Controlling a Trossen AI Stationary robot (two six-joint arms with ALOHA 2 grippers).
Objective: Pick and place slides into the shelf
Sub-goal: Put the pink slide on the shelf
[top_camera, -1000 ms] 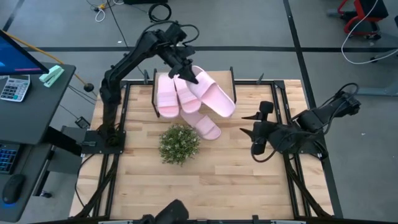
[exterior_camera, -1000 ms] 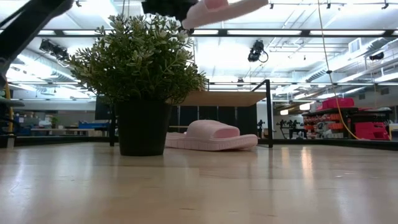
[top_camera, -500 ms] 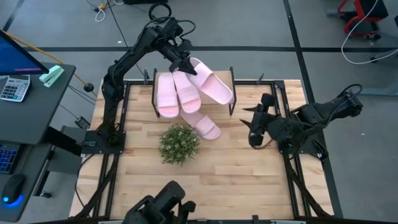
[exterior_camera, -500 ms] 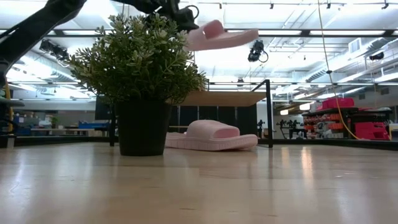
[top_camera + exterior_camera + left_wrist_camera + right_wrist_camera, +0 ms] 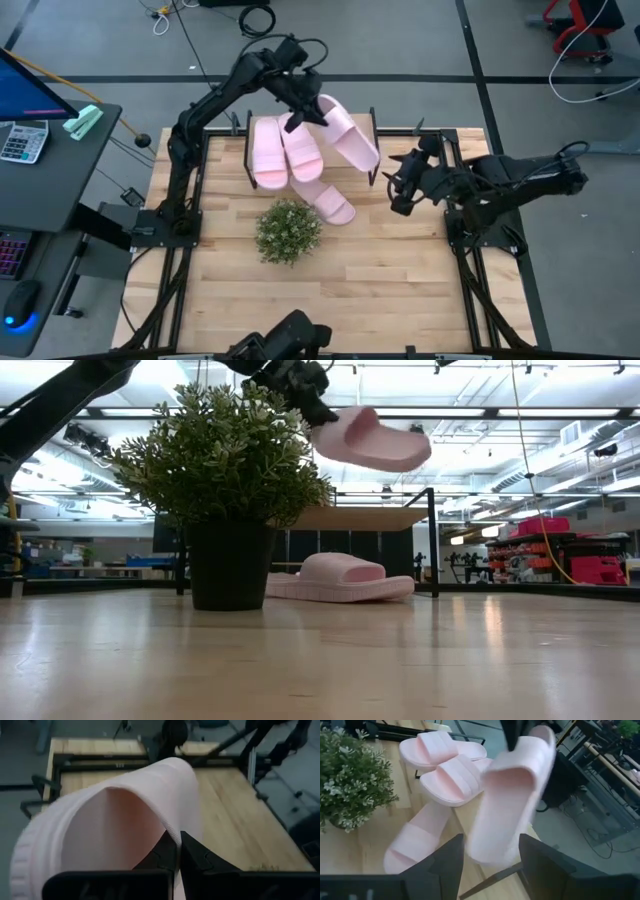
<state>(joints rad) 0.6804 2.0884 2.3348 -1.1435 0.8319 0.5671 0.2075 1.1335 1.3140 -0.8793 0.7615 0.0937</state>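
My left gripper [image 5: 298, 112] is above the shelf [image 5: 365, 518], shut on one pale pink slide [image 5: 350, 135] that hangs over the shelf's right part. Two more slides [image 5: 268, 152] [image 5: 302, 152] lie side by side on the shelf's top board. A fourth slide [image 5: 328, 200] lies flat on the table at the shelf's near edge, and the low view shows it [image 5: 340, 578] under the top board. My right gripper [image 5: 396, 192] is open, to the right of the shelf, fingers pointing toward the held slide [image 5: 512, 795] without touching it. My left gripper pinches the slide at its strap end [image 5: 172, 827]. One finger [image 5: 167, 852] is on the inner side of the curved wall and the other [image 5: 196, 861] on the outer side. The fingers come from the far left, slanting down. The slide is lifted clear and tilted, free end [image 5: 425, 455] lower, toward the shelf's right post.
A green bushy plant in a black pot [image 5: 288, 230] stands on the table just near of the shelf. The shelf's black frame posts [image 5: 373, 140] rise at its corners. Bare wood tabletop [image 5: 380, 280] lies near and right of the plant.
My left gripper has carried the slide down toward the shelf and turned it, so its free end has tipped downward and swung toward the shelf's right side. My right gripper has moved toward the table's far-left, closer to the shelf. The other three slides have stayed put.
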